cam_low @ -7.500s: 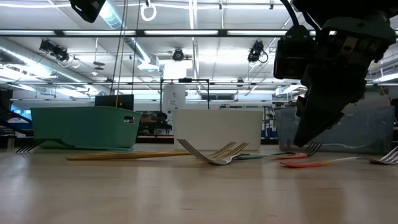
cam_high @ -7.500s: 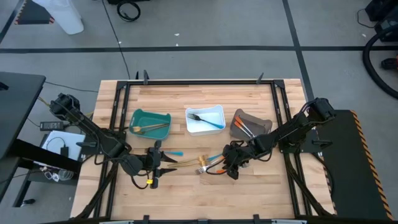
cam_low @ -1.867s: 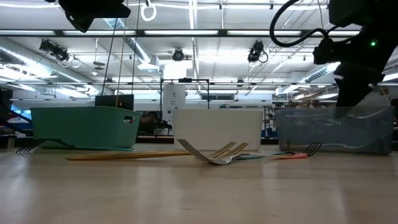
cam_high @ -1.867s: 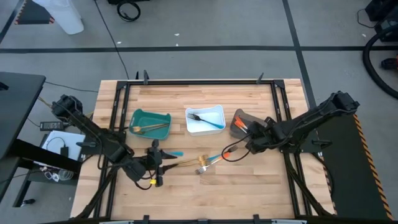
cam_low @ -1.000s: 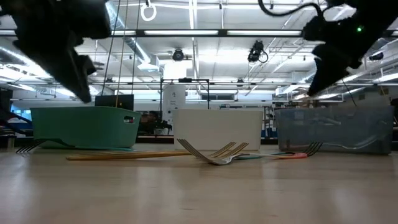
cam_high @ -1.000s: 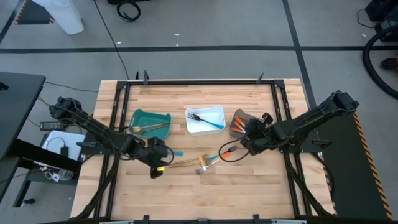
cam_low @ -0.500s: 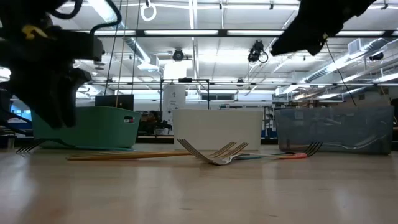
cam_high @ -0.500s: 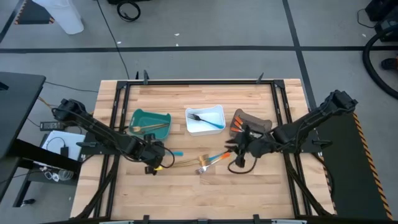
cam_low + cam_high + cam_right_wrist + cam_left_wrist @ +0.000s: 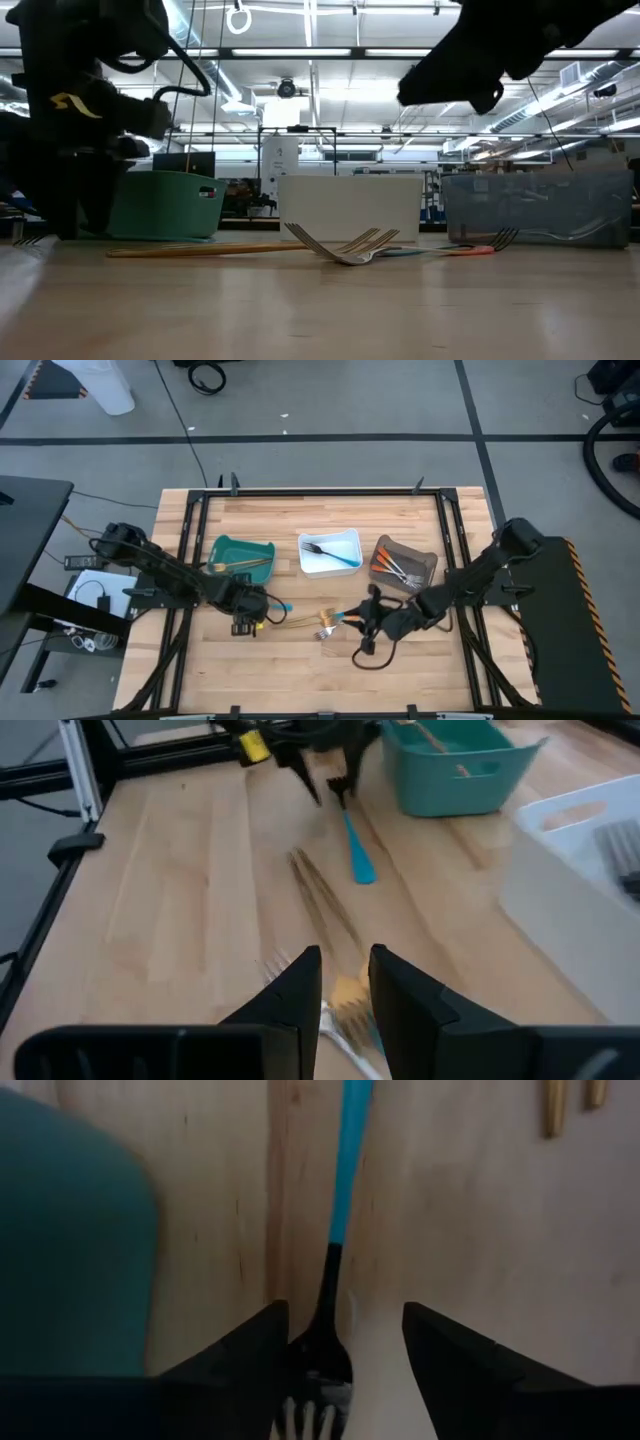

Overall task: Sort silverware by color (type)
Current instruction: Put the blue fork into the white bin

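A blue-handled fork [image 9: 345,1170] lies flat on the wood beside the teal bin [image 9: 240,557]. My left gripper [image 9: 345,1380] points down over its black neck and tines, open, one finger on each side; I see no touch. A loose heap of silverware [image 9: 328,622], gold forks with a blue and an orange handle, lies mid-table. My right gripper [image 9: 368,628] hangs just right of the heap, slanting down toward it. Its fingers [image 9: 302,990] stand slightly apart with nothing between them.
The teal bin holds gold pieces. The white bin [image 9: 330,552] holds a dark fork with a blue handle. The grey-brown bin [image 9: 403,563] holds orange-handled pieces. All three stand in a row at the far side. Bare wood lies toward the near edge.
My left gripper has sunk, tipped steeply downward, and come over the blue-handled fork's head. My right gripper has swung away from the grey-brown bin, toward the near edge and left, to the heap mid-table, and now slants less steeply. An orange-handled fork has gone from the table into the grey-brown bin.
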